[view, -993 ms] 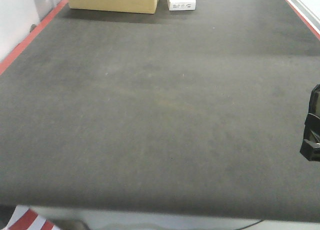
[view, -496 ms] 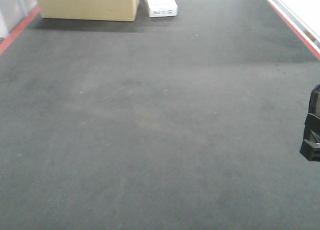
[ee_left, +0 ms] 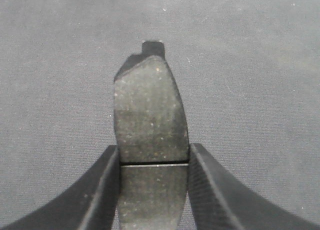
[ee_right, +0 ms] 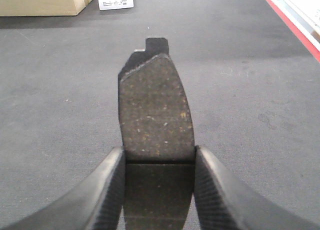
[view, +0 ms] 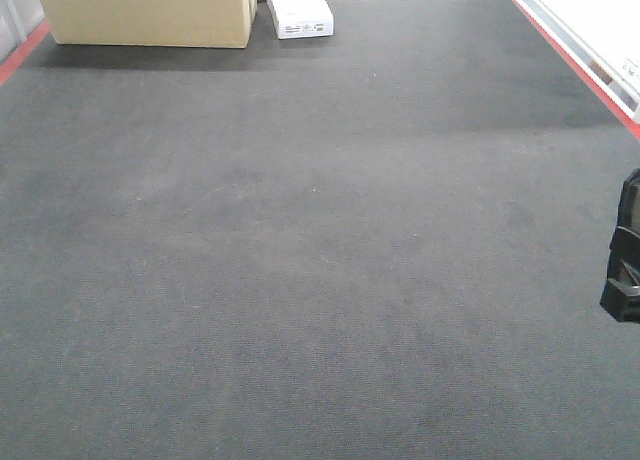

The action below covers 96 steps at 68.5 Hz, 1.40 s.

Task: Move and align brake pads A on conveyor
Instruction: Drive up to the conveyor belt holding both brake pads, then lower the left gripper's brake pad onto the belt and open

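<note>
In the left wrist view, my left gripper (ee_left: 154,155) is shut on a dark grey brake pad A (ee_left: 150,105), its fingers pressing both long sides at the thin cross groove. The pad points away from me, above the charcoal conveyor (ee_left: 260,65). My right gripper (ee_right: 159,155) grips a second brake pad A (ee_right: 156,105) the same way, over the conveyor (ee_right: 250,90). The front view shows only bare conveyor (view: 300,260), with no pads lying on it.
A cardboard box (view: 145,12) and a white box (view: 295,10) stand at the belt's far end. A red edge stripe (view: 585,75) runs along the right side. A black arm part (view: 624,265) pokes in at the right edge.
The front view has moved forward over the belt: its near edge has dropped out of frame, and the boxes have shifted left. The black arm part stays put.
</note>
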Motion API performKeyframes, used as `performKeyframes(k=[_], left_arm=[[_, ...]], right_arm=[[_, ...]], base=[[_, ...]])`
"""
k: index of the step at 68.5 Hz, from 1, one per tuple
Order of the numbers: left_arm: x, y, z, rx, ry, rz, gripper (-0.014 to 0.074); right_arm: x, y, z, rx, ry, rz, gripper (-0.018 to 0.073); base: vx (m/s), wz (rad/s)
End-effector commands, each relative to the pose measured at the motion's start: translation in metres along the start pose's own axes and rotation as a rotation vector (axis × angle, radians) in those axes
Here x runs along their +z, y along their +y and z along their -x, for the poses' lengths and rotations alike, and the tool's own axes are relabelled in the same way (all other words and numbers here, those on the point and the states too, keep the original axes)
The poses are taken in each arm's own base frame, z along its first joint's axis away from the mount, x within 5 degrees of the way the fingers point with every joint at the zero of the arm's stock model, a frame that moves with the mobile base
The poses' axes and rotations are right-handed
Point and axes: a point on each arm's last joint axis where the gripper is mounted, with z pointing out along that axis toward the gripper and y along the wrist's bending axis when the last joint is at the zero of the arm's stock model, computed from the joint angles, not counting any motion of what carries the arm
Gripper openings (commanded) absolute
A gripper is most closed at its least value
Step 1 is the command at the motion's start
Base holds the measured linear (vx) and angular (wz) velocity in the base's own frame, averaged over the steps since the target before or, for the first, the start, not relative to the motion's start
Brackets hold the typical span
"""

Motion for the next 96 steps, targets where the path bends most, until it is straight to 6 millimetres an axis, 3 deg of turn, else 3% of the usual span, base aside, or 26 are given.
performKeyframes(k=[1, 69, 81, 96], left_arm=[[-0.007, -0.002, 0.013, 0.002, -0.103, -0.015, 0.0135], [-0.007, -0.005, 0.014, -0.031, -0.110, -0.055, 0.0136], [0.013, -0.016, 0.019, -0.024, -0.039, -0.152, 0.0143], [0.059, -0.025, 0.037, -0.082, 0.023, -0.199, 0.0143]], right_arm=[[-0.004, 0.000, 0.021, -0.007, -0.133, -0.004, 0.0033], [-0.004, 0.000, 0.020, -0.007, -0.132, -0.004, 0.0033], [-0.004, 0.000, 0.020, -0.007, -0.132, -0.004, 0.0033], [-0.004, 0.000, 0.021, -0.007, -0.133, -0.004, 0.0033]], base=[[0.00, 0.00], [0.00, 0.00], [0.00, 0.00], [0.00, 0.00]])
